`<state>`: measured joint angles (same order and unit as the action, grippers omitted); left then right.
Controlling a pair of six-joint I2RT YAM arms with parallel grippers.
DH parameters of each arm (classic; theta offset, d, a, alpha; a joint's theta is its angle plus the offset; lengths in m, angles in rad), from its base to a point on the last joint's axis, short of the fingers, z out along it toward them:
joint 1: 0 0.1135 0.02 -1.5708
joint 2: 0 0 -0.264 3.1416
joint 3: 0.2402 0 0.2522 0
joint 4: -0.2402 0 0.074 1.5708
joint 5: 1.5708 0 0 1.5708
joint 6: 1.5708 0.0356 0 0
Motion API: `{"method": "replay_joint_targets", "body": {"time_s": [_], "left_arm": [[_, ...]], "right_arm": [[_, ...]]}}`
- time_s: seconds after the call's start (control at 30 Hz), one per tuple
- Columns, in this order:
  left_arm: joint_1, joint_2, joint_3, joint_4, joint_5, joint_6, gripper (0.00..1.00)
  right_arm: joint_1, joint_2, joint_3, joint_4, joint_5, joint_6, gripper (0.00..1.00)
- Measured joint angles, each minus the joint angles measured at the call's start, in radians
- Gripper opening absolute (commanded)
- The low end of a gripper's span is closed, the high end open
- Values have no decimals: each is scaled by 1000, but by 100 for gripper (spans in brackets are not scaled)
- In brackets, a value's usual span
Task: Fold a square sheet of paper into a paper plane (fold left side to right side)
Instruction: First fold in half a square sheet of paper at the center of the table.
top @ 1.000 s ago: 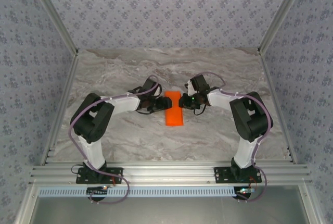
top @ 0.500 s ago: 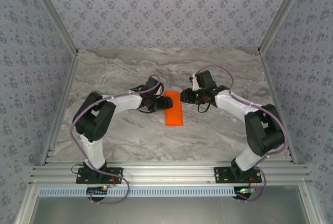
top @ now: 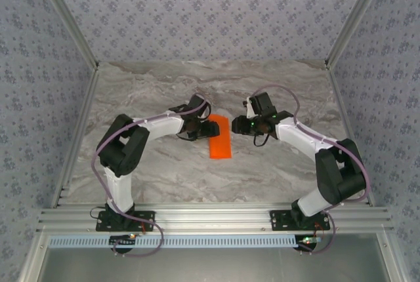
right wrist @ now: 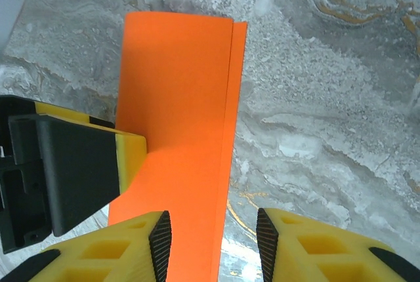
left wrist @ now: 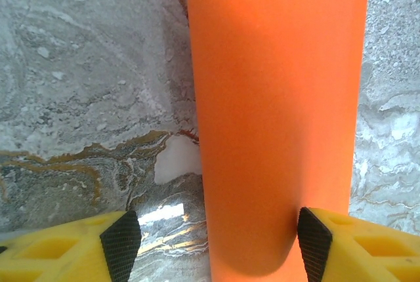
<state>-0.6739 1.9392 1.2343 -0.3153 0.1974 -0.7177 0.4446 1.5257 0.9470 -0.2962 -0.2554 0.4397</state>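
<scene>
The square sheet of paper (top: 220, 139) lies on the marble table, folded in half into a narrow orange rectangle. In the right wrist view the sheet (right wrist: 177, 92) has two long edges stacked slightly out of line on its right side. My left gripper (top: 202, 128) is open at the sheet's left edge. Its right finger (left wrist: 328, 246) rests over the paper (left wrist: 275, 98) and its left finger (left wrist: 98, 249) over bare marble. My right gripper (top: 241, 125) is open and raised, and in its wrist view the gripper (right wrist: 213, 246) straddles the sheet's right edge with nothing gripped.
The marble table (top: 197, 85) stretches beyond and to both sides of the sheet. Aluminium posts and wallpapered walls close it in, and a rail (top: 210, 218) runs along the near edge by the arm bases. The left gripper's finger (right wrist: 128, 157) touches the sheet in the right wrist view.
My right gripper has opened and drawn up and slightly to the right, its elbow swinging outward. The left gripper has barely moved. The paper lies where it was.
</scene>
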Motion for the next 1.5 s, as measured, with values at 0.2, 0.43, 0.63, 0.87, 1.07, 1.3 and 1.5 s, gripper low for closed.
{"method": "replay_joint_targets", "body": {"time_s": [0.2, 0.43, 0.63, 0.87, 1.07, 1.3, 1.5], "left_arm": [[-10, 18, 36, -47, -19, 19, 70], [-16, 34, 66, -84, -33, 29, 70], [-16, 43, 83, -104, -34, 30, 70], [-16, 51, 97, -119, -34, 30, 71], [-16, 59, 111, -135, -34, 29, 71], [-16, 65, 120, -145, -34, 30, 72], [-18, 72, 133, -161, -35, 37, 72]], "right_arm": [[0, -9, -17, -5, 2, -1, 42], [1, -14, -31, 0, 1, -1, 42], [10, -14, -42, 0, -5, -1, 42], [21, -13, -42, 1, -15, 0, 42], [30, 2, -42, 12, -22, 0, 42], [32, 21, -42, 16, -33, 0, 42], [37, 47, -42, 32, -48, 5, 42]]}}
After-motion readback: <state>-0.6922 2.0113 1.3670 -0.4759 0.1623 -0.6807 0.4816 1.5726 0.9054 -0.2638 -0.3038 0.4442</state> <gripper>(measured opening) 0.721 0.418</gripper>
